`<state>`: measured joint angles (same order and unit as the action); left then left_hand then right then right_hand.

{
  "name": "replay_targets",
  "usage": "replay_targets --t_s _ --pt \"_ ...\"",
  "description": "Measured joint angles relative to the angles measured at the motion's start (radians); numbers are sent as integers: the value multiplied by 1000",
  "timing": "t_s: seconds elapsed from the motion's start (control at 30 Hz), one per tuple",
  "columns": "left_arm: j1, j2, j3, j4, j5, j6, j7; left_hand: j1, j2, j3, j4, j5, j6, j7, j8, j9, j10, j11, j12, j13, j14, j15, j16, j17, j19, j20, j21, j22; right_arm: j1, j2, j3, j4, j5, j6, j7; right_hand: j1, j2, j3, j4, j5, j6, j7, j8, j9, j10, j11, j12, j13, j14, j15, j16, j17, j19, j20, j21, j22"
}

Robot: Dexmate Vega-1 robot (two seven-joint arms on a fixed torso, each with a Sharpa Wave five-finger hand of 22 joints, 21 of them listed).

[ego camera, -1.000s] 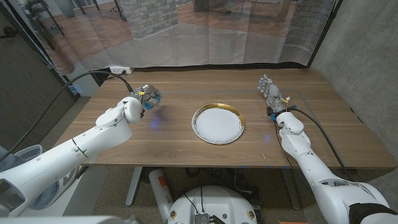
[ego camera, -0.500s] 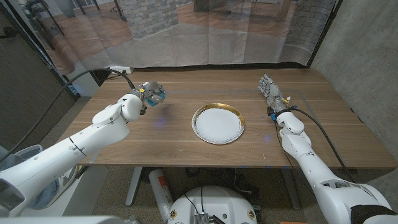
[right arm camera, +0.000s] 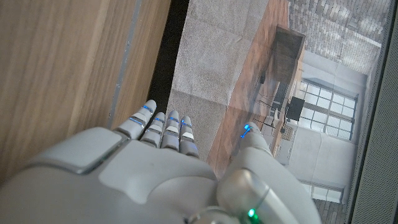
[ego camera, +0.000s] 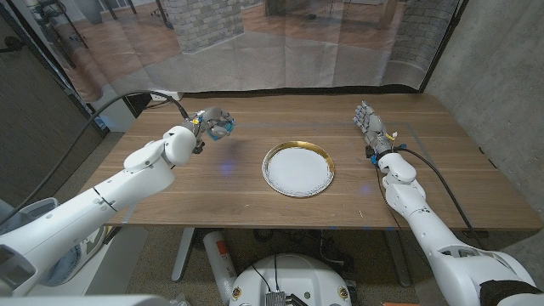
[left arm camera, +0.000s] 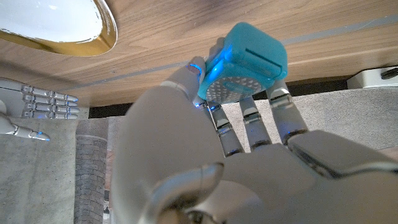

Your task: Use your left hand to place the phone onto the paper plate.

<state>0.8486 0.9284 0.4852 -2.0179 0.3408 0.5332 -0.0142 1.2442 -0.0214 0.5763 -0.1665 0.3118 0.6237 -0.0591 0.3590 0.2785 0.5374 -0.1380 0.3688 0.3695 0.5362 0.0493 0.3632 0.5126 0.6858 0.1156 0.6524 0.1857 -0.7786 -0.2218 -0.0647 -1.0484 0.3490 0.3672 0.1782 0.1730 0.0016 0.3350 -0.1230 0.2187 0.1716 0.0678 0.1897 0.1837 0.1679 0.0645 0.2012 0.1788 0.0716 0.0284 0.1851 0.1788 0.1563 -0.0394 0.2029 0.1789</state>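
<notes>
One blue phone (left arm camera: 244, 64) pinched in left hand (ego camera: 212, 126) fingers (left arm camera: 249, 118), beside paper plate (ego camera: 297, 168); right hand (ego camera: 368, 123) fingers straight, empty

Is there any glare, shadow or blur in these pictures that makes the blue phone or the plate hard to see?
Head view: the small turquoise phone in the left hand is tiny and soft, with a faint shadow on the wood below; the gold-rimmed white paper plate is clear. Left wrist view: the phone is sharp, and the plate's gold rim glints.
</notes>
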Motion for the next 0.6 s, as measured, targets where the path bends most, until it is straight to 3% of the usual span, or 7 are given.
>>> replay_targets --t_s 0.6 --pt "-4 -10 -8 33 37 -153 -34 -7 7 -4 4 -1 18 -7 0 0 9 2 0 14 0 0 -4 9 -18 -18 7 0 -21 -9 6 -26 11 0 0 7 7 -4 -4 0 0 0 0 0 0 0 0 0 0 0 0 0 0 0 0 0"
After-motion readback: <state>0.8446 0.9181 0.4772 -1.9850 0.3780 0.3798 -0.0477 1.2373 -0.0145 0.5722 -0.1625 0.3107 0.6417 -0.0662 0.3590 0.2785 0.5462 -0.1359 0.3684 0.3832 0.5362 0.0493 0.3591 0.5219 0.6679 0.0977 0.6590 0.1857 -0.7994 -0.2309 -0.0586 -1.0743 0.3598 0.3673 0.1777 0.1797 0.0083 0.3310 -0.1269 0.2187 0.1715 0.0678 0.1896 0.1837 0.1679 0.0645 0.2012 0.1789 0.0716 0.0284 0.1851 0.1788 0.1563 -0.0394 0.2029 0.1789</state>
